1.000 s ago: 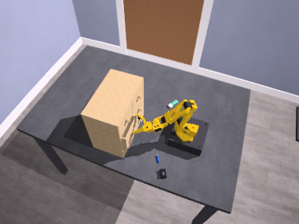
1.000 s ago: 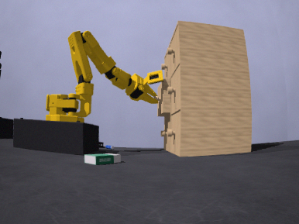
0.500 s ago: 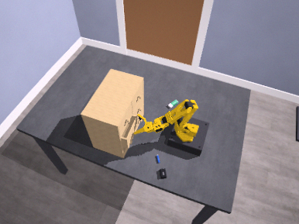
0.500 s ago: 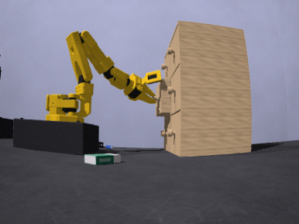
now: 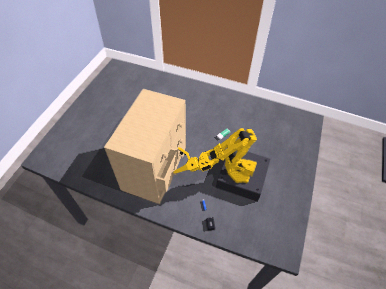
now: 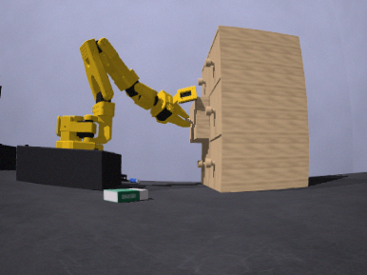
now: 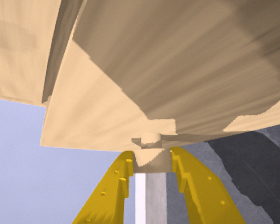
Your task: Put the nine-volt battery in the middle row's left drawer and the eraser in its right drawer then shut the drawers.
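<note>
The wooden chest [image 5: 147, 141] stands left of the arm, with its drawers facing the arm. A drawer of the middle row [image 5: 167, 171], the left one as far as I can tell, is pulled partly out; it also shows in the side view [image 6: 200, 120]. My gripper [image 5: 179, 160] is shut on that drawer's knob [image 7: 150, 150], with both yellow fingers around it. In the side view my gripper [image 6: 189, 121] is at the drawer front. The black nine-volt battery [image 5: 208, 224] lies on the table near the front edge. The white and green eraser [image 5: 222, 134] lies behind the arm and shows in the side view too [image 6: 125, 195].
A small blue cylinder [image 5: 203, 205] lies between the battery and the arm's black base [image 5: 243, 179]. The other drawers, with their knobs [image 6: 205, 82], sit flush in the chest. The table's front edge is close to the battery.
</note>
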You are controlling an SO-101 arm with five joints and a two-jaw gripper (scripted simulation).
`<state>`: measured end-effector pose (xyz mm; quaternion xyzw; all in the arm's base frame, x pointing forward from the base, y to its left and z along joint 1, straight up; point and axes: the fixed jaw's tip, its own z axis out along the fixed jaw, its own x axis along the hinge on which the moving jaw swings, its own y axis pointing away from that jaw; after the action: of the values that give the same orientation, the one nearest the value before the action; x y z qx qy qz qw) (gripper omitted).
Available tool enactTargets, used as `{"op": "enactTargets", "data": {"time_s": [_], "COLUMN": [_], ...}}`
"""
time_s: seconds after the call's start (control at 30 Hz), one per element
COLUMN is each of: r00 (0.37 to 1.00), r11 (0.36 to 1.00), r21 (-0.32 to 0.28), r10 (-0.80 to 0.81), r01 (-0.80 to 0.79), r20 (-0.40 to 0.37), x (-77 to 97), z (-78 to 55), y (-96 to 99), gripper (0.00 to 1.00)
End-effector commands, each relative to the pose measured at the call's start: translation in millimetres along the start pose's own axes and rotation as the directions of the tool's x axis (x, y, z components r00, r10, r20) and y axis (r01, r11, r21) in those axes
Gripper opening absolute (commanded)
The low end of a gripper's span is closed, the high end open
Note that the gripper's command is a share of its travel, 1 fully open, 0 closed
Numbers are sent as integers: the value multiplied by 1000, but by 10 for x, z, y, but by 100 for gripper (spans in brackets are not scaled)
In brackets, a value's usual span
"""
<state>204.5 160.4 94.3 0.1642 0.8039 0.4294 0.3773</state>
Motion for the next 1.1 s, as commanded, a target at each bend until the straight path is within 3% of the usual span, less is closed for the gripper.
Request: {"op": "enactTargets", "data": {"time_s": [0.0,1.07], "r00": [999,999], "r11": [1000,999], "r21": [-20,-30], "r10": [-10,-19], "r01": [10,17], "r20": [-32,-51], "x": [88,148], "z": [-30,-104], "y": [46,49], "gripper": [0,0]}}
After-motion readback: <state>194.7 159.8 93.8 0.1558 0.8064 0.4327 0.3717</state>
